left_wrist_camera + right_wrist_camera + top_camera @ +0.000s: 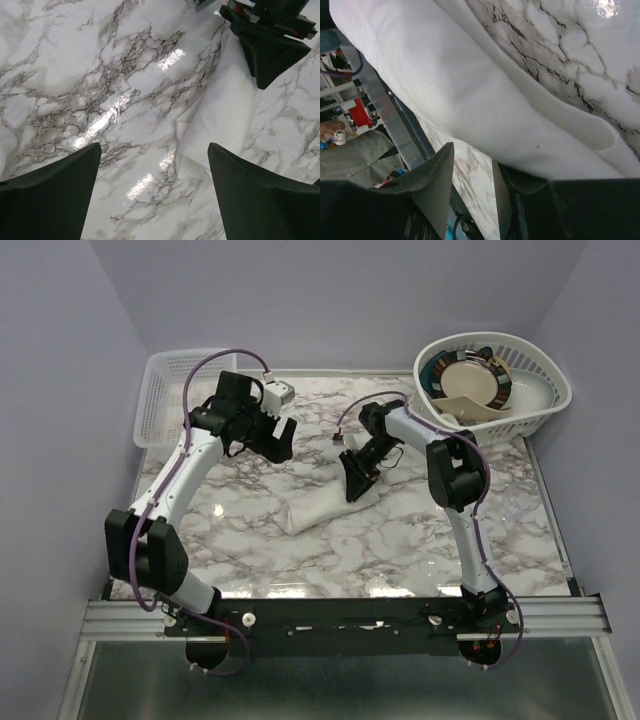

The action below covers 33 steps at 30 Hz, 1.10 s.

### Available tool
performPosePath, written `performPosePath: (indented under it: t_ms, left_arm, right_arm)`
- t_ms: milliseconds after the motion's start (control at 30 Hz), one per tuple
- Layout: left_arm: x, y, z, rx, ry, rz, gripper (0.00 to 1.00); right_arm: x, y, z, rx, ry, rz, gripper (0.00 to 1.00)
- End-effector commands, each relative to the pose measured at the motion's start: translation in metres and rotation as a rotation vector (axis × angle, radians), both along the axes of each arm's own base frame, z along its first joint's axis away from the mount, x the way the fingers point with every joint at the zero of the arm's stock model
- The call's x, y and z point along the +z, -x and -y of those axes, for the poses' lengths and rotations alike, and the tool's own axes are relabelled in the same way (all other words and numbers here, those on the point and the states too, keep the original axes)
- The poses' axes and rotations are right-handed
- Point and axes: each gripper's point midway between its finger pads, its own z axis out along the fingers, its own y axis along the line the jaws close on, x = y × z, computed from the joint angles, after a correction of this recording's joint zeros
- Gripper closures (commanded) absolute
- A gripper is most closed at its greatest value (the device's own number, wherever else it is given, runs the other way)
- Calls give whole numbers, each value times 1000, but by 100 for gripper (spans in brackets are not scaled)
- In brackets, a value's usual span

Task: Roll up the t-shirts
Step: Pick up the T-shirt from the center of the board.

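The soft white t-shirt [318,506], a limp, loosely rolled tube, lies mid-table on glossy veined marble [430,535], its long axis running near-left to far-right. The right gripper [355,483] meets its far end, and I cannot tell whether it pinches cloth. The left gripper [154,147] hovers spread wide.

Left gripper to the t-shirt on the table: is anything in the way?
Nothing visible stands in the way. The left gripper hangs open above the marble table. The t-shirt lies toward the right arm's side, with only tabletop between. The right gripper is down at the shirt's far end, outside that path.
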Motion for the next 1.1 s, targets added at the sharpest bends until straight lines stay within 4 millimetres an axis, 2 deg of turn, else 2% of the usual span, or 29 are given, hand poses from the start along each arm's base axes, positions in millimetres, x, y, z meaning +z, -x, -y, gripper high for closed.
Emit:
performPosePath:
  t_ms: [0, 167, 267, 333, 467, 667, 900, 1033, 1067]
  left_arm:
    - [-44, -6, 11, -12, 18, -153, 2]
    - [-69, -21, 41, -94, 124, -274, 2]
    - [-79, -31, 53, -118, 185, -328, 2]
    - [-86, -30, 56, -150, 194, -364, 2]
    - [-123, -28, 54, -203, 160, -455, 2]
    - [-144, 4, 64, -307, 271, -638, 2]
    - [-161, 27, 72, -345, 343, -749, 2]
    - [-167, 55, 81, -428, 361, -864, 2]
    - [-174, 60, 81, -430, 348, -883, 2]
  right_arm:
    - [-67, -19, 25, 69, 189, 149, 55]
    - [-69, -22, 26, 58, 207, 163, 55]
    - [-69, -21, 26, 62, 209, 154, 57]
    - [-69, -20, 24, 67, 200, 145, 58]
    - [-66, -18, 22, 76, 182, 133, 60]
    - [-66, -18, 23, 81, 182, 134, 61]
    - [-62, -19, 19, 84, 160, 141, 61]
    - [-63, -19, 21, 88, 167, 142, 61]
    - [-63, -18, 20, 92, 170, 147, 61]
